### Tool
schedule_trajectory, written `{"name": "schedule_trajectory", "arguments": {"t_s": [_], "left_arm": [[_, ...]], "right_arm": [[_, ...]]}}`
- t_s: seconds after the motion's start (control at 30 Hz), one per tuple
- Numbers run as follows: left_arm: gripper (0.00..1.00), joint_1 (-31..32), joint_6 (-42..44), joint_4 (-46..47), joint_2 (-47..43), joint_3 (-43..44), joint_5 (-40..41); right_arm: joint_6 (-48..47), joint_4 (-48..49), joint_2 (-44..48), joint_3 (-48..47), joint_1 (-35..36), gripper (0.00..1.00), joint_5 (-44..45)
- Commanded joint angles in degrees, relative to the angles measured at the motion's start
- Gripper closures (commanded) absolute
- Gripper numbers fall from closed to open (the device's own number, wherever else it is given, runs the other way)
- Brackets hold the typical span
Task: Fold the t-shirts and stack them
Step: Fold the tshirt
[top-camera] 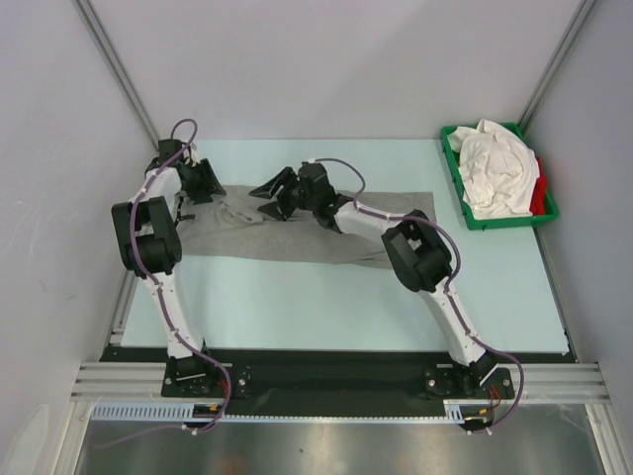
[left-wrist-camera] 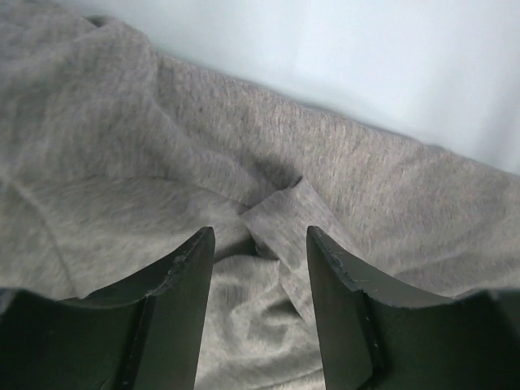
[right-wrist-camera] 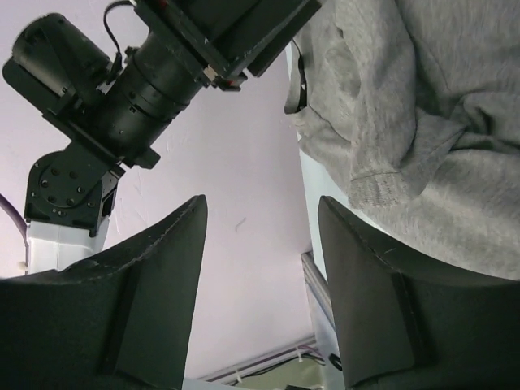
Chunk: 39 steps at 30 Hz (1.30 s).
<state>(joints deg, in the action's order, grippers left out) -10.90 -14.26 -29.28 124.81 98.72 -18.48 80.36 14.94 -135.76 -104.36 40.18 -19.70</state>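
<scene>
The grey t-shirt (top-camera: pixel 297 237) lies spread across the far half of the table (top-camera: pixel 346 307), its length running left to right, with wrinkles over its surface. The left gripper (top-camera: pixel 203 180) is at the shirt's left end, near the far left corner of the table. Its fingers (left-wrist-camera: pixel 183 276) are spread apart; a small raised fold of grey cloth lies in the gap between them and is not pinched. The right gripper (top-camera: pixel 279 194) is positioned over the far edge of the shirt, left of centre, and is turned on its side. Its fingers (right-wrist-camera: pixel 154 276) are likewise spread, with nothing between them; the right wrist view shows a hemmed edge of the shirt just beside one finger and the left arm (right-wrist-camera: pixel 122 81) beyond. The two grippers are near each other but apart. A green tray (top-camera: pixel 506 224) sits at the far right corner of the table, well apart from the grey t-shirt. It holds a crumpled heap of white shirts (top-camera: pixel 495 163) and a red shirt (top-camera: pixel 539 193) tucked along its right side
</scene>
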Motion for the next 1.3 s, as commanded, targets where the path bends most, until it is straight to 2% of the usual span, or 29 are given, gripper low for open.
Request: {"name": "schedule_trajectory", "arguments": {"t_s": [0.0, 0.37, 0.57, 0.63, 0.83, 0.9, 0.97, 1.13, 1.2, 1.23, 1.27], "left_arm": [[0.45, 0.17, 0.90, 1.67, 1.74, 3.76, -3.66], [0.45, 0.70, -1.47, 5.02, 7.02, 5.78, -7.18], [0.60, 1.05, -1.21, 5.02, 6.14, 5.35, -6.57], [0.62, 1.14, -1.12, 4.84, 5.44, 5.35, -6.57], [0.78, 1.05, -1.47, 4.58, 3.95, 4.65, -7.97], [0.85, 1.14, -2.08, 4.49, 3.33, 4.12, -7.89], [0.88, 1.05, -2.61, 4.40, 2.02, 3.33, -7.54], [0.87, 1.14, -2.96, 4.23, 0.08, 3.32, -6.84], [0.74, 0.96, -2.70, 3.18, -0.01, 4.02, -5.87], [0.74, 0.96, -2.61, 2.65, 0.08, 4.20, -5.87], [0.69, 0.96, -2.53, 2.12, 0.17, 4.29, -5.95]], "right_arm": [[5.77, -0.52, -2.57, -3.83, 0.77, 0.38, 3.88], [5.86, -3.34, -5.39, -4.10, 2.62, 0.39, 3.36], [7.71, -3.95, -6.45, -4.89, 3.32, 0.37, 2.74], [6.57, -3.43, -5.31, -3.32, 3.58, 0.36, 3.53], [-0.98, -7.64, -1.70, -1.56, 2.01, 0.36, 2.74], [-1.87, -9.04, -1.26, -1.20, 2.00, 0.36, 1.61], [-1.44, -8.09, -1.26, -0.41, 2.44, 0.36, 0.64], [0.42, -4.92, -3.80, -1.81, 2.88, 0.37, -0.77], [0.15, -5.62, -4.68, -4.09, 2.62, 0.38, -0.69], [0.24, -5.88, -4.86, -4.54, 2.62, 0.39, -0.86], [0.50, -5.97, -4.95, -4.71, 2.62, 0.39, -0.78]]}}
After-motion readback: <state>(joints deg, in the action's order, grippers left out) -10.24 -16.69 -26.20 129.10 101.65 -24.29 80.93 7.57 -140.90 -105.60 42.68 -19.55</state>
